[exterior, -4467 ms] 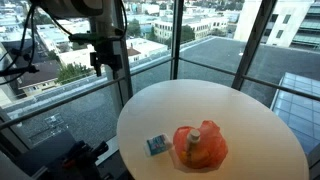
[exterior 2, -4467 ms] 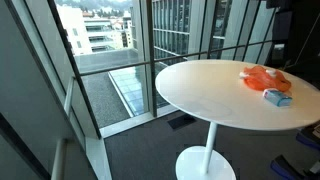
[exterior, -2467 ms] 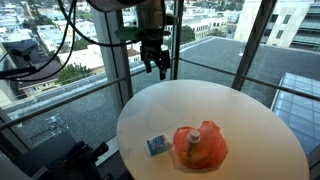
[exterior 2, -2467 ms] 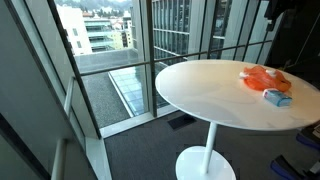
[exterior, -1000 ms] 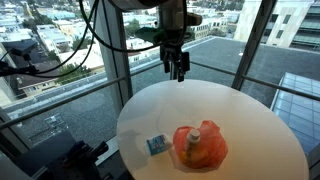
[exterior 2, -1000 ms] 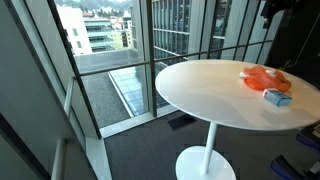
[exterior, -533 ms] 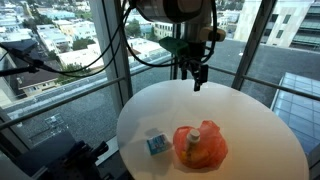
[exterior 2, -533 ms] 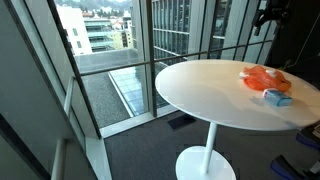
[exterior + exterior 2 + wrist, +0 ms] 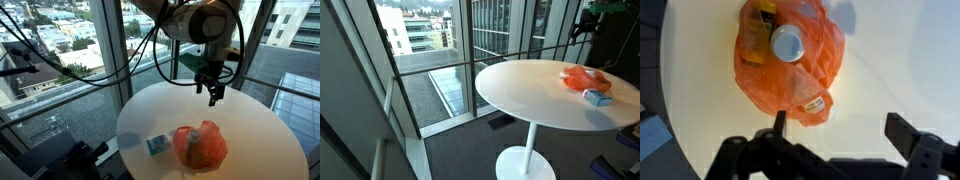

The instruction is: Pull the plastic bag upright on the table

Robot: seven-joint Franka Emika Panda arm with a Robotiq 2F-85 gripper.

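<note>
The orange-red plastic bag (image 9: 200,146) lies slumped on the round white table (image 9: 255,125), a pale bottle top showing through it. It also shows in an exterior view (image 9: 584,78) and in the wrist view (image 9: 787,60), where a white label sits near its lower edge. My gripper (image 9: 215,97) hangs in the air above the table's far middle, beyond the bag and apart from it. In the wrist view the gripper (image 9: 840,128) is open and empty, its fingers wide apart below the bag.
A small blue-green flat packet (image 9: 156,146) lies on the table next to the bag, also seen in an exterior view (image 9: 598,97). Tall glass windows with dark frames (image 9: 112,60) stand close behind the table. The table stands on one white pedestal (image 9: 528,150).
My arm has swept from the window side across and down, until the gripper is over the table near the bag. The bag and the packet have not moved.
</note>
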